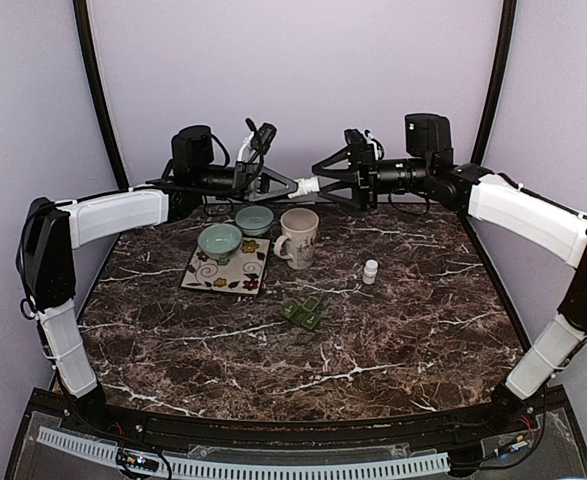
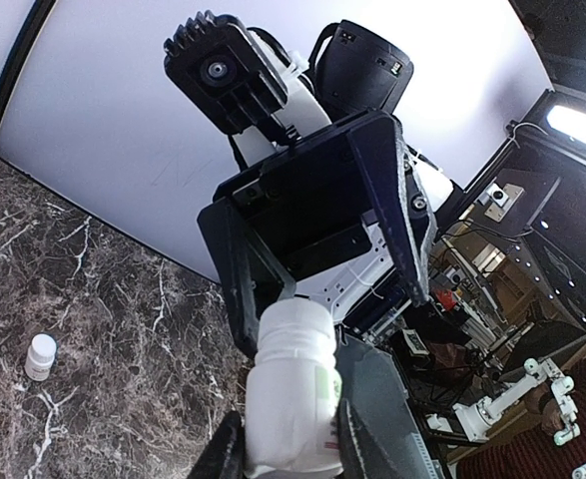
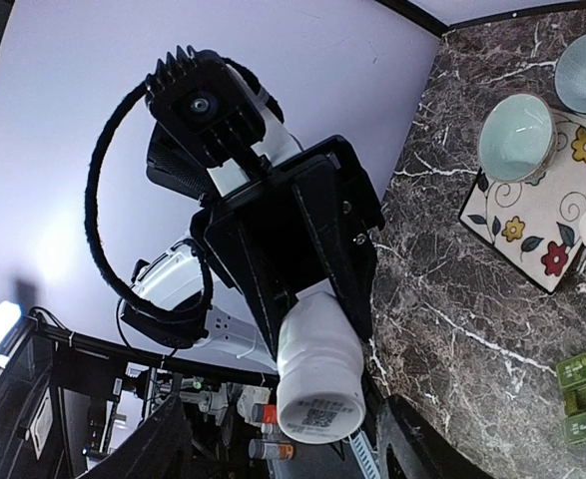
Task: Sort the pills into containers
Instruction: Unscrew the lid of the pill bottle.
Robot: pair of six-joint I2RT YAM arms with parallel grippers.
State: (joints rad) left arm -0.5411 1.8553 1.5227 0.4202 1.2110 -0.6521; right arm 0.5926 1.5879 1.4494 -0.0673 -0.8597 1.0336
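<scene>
My left gripper (image 1: 295,186) grips the pill bottle (image 2: 291,399), my right gripper (image 1: 329,183) gapes wide around its far end; sorting looks unstarted.

Mat (image 1: 235,278) at rear left of surface (image 1: 403,330) carries front bowl (image 1: 220,240); rear bowl (image 1: 254,218) is behind mat. Mug (image 1: 297,237) right of mat; small bottle (image 1: 370,271) farther right; pill organizer (image 1: 303,314) before mug.

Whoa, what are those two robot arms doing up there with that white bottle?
The left gripper is holding a white bottle up in the air, over the back of the table. The right gripper has its fingers open around the bottle's other end and does not seem to be squeezing it. Down on the table, two bowls, a mug, a small white bottle and a green pill box sit untouched.
</scene>
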